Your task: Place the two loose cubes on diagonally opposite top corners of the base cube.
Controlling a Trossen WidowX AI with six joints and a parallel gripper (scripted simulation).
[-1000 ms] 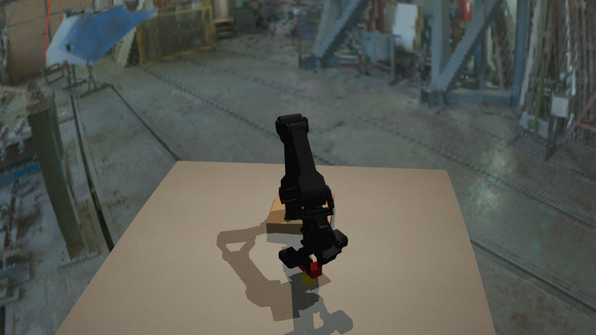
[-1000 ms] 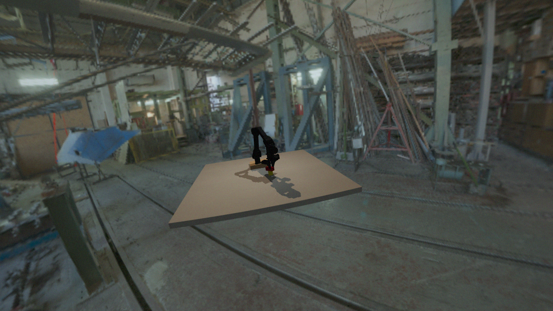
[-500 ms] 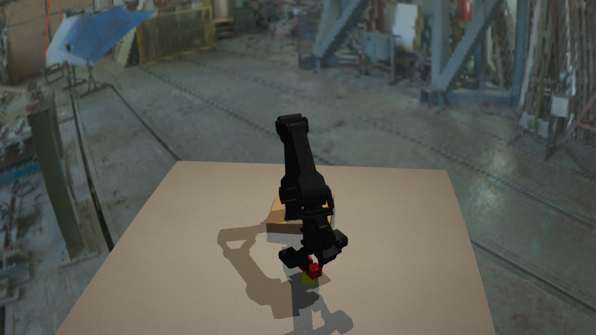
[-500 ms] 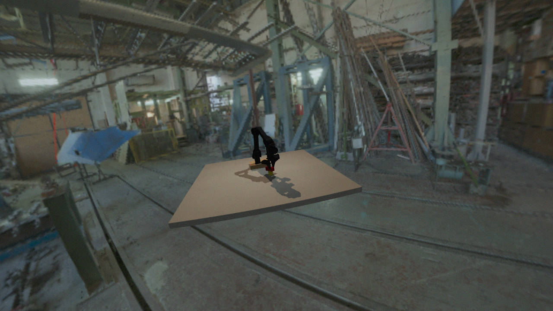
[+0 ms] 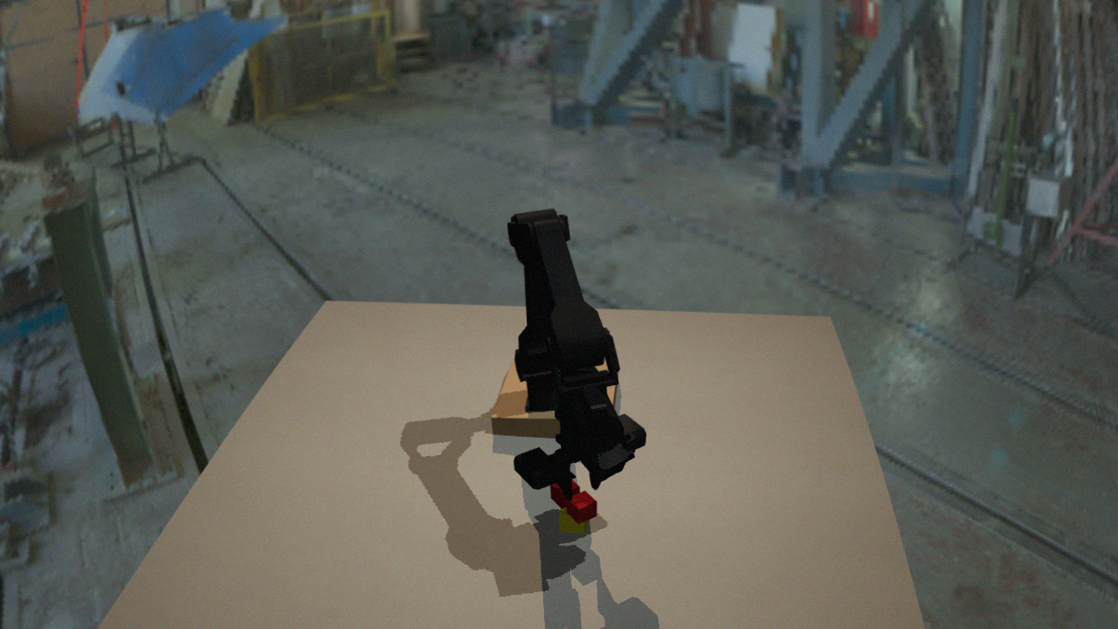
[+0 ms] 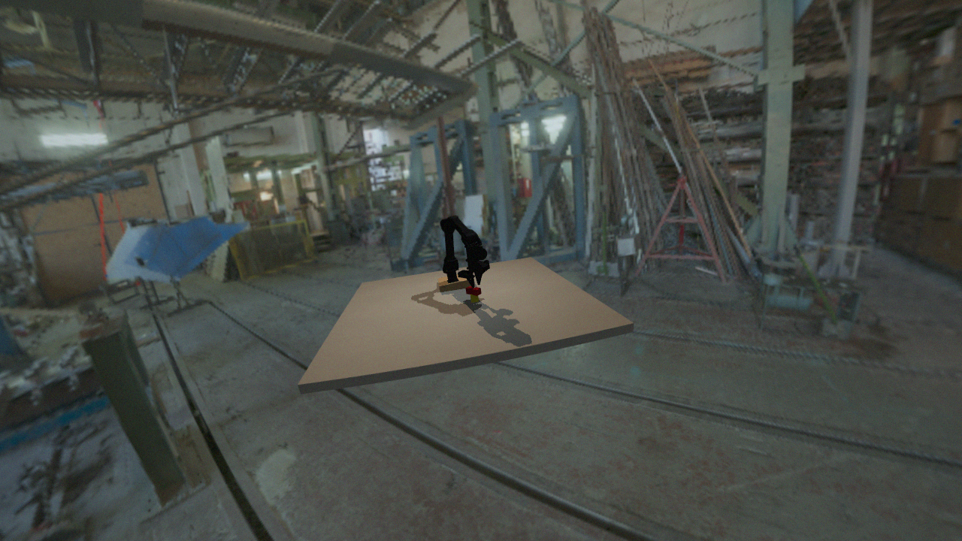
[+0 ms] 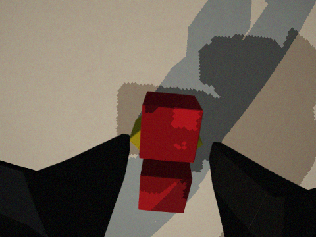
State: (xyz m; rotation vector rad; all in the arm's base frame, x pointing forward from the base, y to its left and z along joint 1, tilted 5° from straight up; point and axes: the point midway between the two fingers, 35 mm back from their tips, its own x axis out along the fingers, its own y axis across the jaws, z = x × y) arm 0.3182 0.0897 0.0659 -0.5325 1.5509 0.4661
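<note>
The yellow base cube (image 5: 573, 523) (image 6: 474, 299) (image 7: 135, 140) is mostly hidden under the red cubes in the wrist view. The front red cube (image 5: 581, 508) (image 7: 171, 135) is over it and looks nearly level. The other red cube (image 5: 559, 494) (image 7: 162, 195) is behind it on the arm's side, partly hidden by a finger in the top view. The exact gap and the second cube's contact with the base are unclear. My gripper (image 5: 583, 488) (image 7: 170, 147) is open, its fingers either side of the front red cube with space at both sides.
The wooden block (image 5: 521, 426) (image 6: 452, 287) is at the arm's base, behind the cubes. The tabletop (image 5: 742, 469) (image 6: 403, 349) carries the arm's shadows around the cubes.
</note>
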